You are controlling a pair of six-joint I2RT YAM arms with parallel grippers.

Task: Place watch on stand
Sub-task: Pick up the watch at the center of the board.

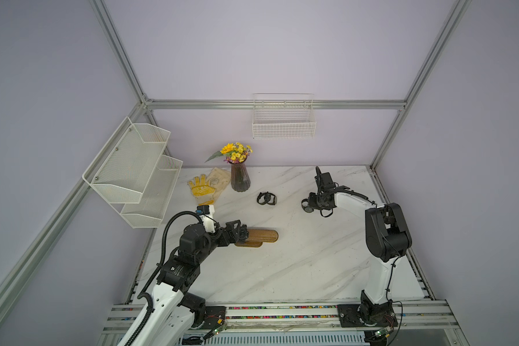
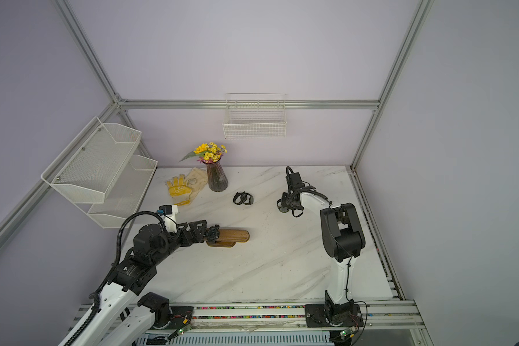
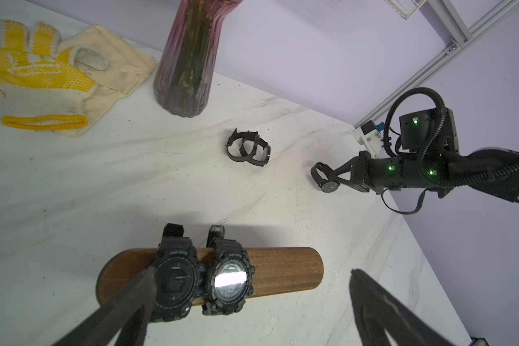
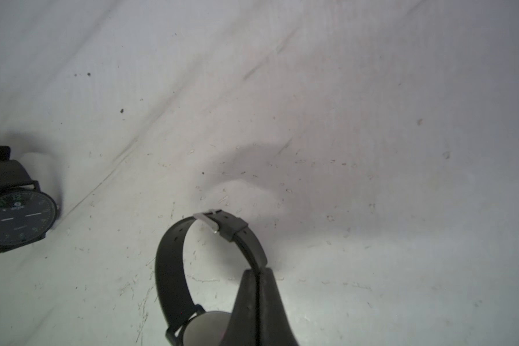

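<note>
I find the right gripper clamped tight on the strap of a black round-faced analogue watch, at 2 o'clock on the white marble-patterned tabletop. I cannot tell whether the watch clears the surface.

The left gripper stands wide open, straddling the brown wooden bar stand at 8 o'clock and gripping nothing. Two black digital sport watches sit strapped side by side round the bar. Two more black watches lie touching near centre.

The walls are lilac, framed in aluminium. At 11 o'clock a dark ribbed glass vase holds yellow flowers, beside yellow-and-cream work gloves. A white wire basket hangs on the 12 o'clock wall. A white two-tier mesh shelf hangs at 9 o'clock.
</note>
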